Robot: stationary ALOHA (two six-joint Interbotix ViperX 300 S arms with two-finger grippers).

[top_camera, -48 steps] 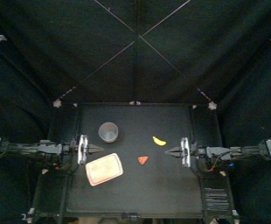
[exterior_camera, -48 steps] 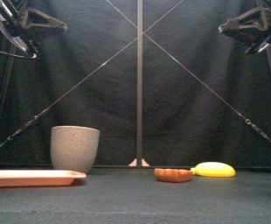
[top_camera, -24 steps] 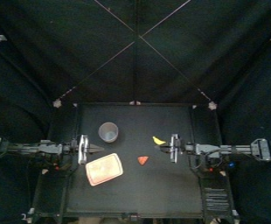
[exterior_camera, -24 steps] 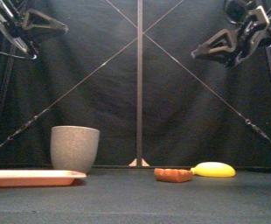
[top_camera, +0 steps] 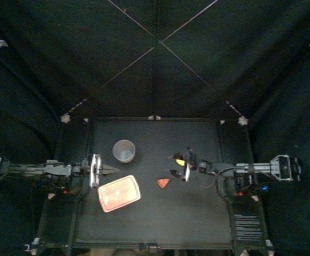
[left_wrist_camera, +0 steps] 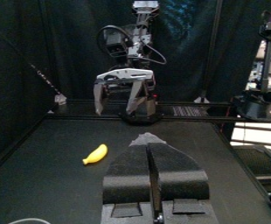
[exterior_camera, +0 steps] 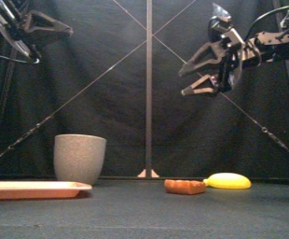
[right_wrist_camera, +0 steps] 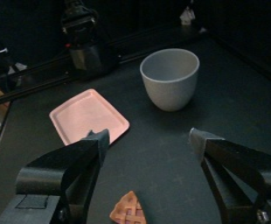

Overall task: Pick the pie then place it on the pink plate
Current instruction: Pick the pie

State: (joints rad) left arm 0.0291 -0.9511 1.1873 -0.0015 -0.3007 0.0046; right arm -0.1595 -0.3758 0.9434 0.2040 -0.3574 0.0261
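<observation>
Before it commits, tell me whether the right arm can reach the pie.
Probably yes: the right gripper hangs open above the table, and the pie lies uncovered below it, apart from the banana.

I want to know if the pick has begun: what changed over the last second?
The right gripper swung in from the table's right edge toward the middle and came lower. It now hangs open above the banana, near the pie, and has taken hold of nothing. The left gripper, pie, banana, pink tray and grey cup stayed put.
</observation>
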